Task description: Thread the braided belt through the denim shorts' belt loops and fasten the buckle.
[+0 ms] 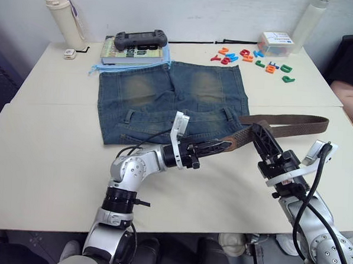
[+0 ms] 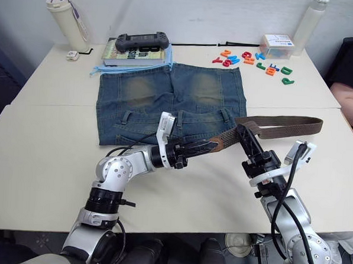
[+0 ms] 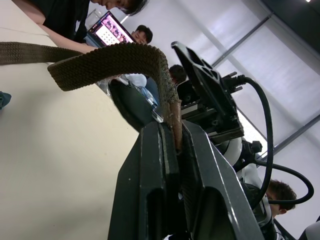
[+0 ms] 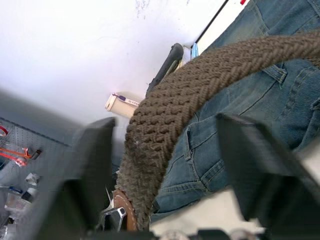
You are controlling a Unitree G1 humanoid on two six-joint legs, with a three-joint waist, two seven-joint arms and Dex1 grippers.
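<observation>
The denim shorts (image 1: 172,99) lie flat mid-table, waistband towards me, with belt loops (image 1: 227,115) on it. The braided belt (image 1: 295,123) lies to their right, doubles back at the far right and rises off the table by the waistband. My left gripper (image 1: 226,146) is shut on its tan leather end (image 3: 175,117), just off the shorts' near right corner. My right gripper (image 1: 258,133) is open, its fingers (image 4: 95,165) astride the raised strap (image 4: 170,110). A bit of metal (image 4: 111,215) beside tan leather may be the buckle; I cannot be sure.
At the back stand a book (image 1: 136,54) with a game controller (image 1: 140,40) on it, a cream bottle (image 1: 64,17), coloured letters (image 1: 251,58) and a white box (image 1: 275,42). A person's arm (image 1: 350,88) shows at the right edge.
</observation>
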